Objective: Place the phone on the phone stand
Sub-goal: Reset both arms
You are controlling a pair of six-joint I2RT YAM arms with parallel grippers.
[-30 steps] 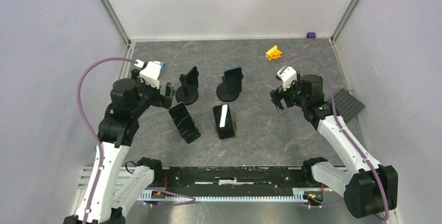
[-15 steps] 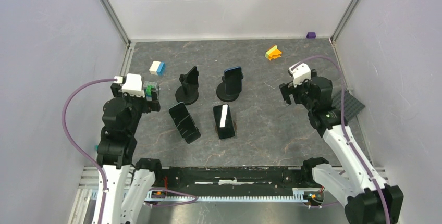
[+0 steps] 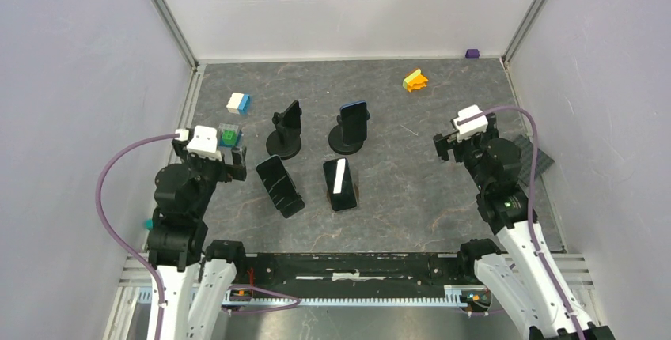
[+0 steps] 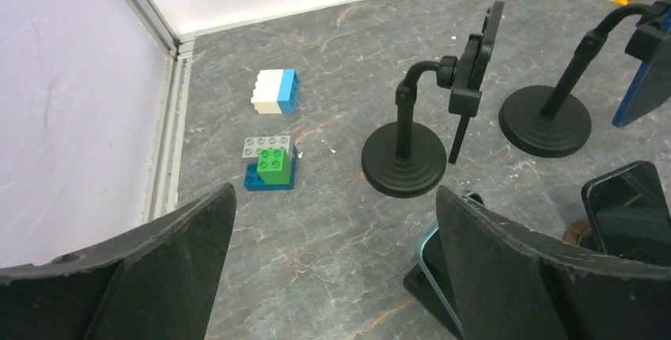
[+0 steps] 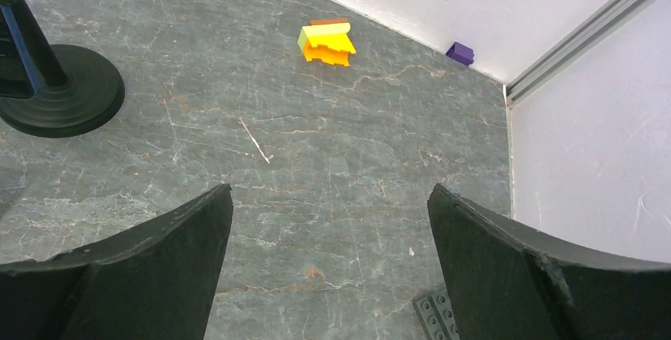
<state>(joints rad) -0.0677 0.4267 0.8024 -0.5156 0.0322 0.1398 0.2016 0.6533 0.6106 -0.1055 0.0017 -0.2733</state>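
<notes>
Two black phone stands are at mid-table. The left phone stand (image 3: 285,130) (image 4: 411,146) holds a black phone. The right stand (image 3: 346,136) (image 4: 546,119) carries a blue-edged phone (image 3: 354,119). Two more phones rest tilted in front of them: a black, light-blue-edged phone (image 3: 280,186) (image 4: 435,265) and one with a white strip (image 3: 340,184). My left gripper (image 3: 229,164) (image 4: 334,198) is open and empty, left of the tilted black phone. At the right, my right gripper (image 3: 445,149) (image 5: 328,190) is open over bare table.
Brick clusters lie around: white-blue (image 3: 238,103) (image 4: 275,91), green-on-blue (image 3: 229,134) (image 4: 271,164), yellow-orange (image 3: 415,80) (image 5: 327,41), and a purple one (image 3: 472,53) by the back wall. A dark grey studded plate (image 3: 528,158) lies at the right wall.
Both arms have drawn back toward the near edge. The left gripper has moved away from the left stand, and the right has moved right and back. Both stayed open.
</notes>
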